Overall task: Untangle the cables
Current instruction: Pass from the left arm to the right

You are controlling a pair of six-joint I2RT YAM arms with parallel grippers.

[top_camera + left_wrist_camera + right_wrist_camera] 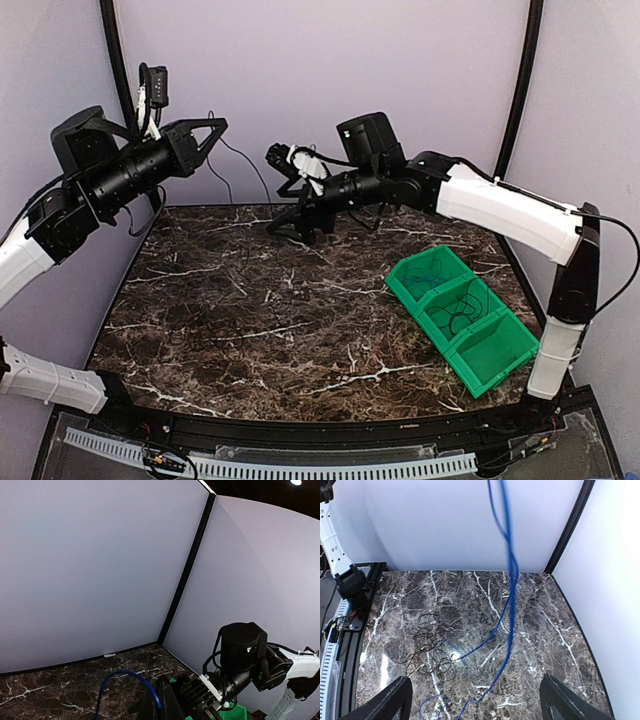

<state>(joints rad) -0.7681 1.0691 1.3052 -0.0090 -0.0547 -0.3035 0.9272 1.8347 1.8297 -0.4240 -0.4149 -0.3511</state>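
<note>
Blue cable point(510, 580) is up in the air, hanging from the left gripper point(216, 125), which is pinched tight on it high at the back left. The cable drops in a long line to the table point(330, 340) and touches down just beside the black cables point(427, 650), a loose heap of small loops on the marble. The right gripper point(476, 695) is well up in the air towards the back, jaws wide apart, with the blue strand hanging between them, untouched. This looks like the separating step: blue held up, black left lying. The next move probably calls for the right to close on the strand low down and draw it off sideways, gently, so that no black loop rides along.
</note>
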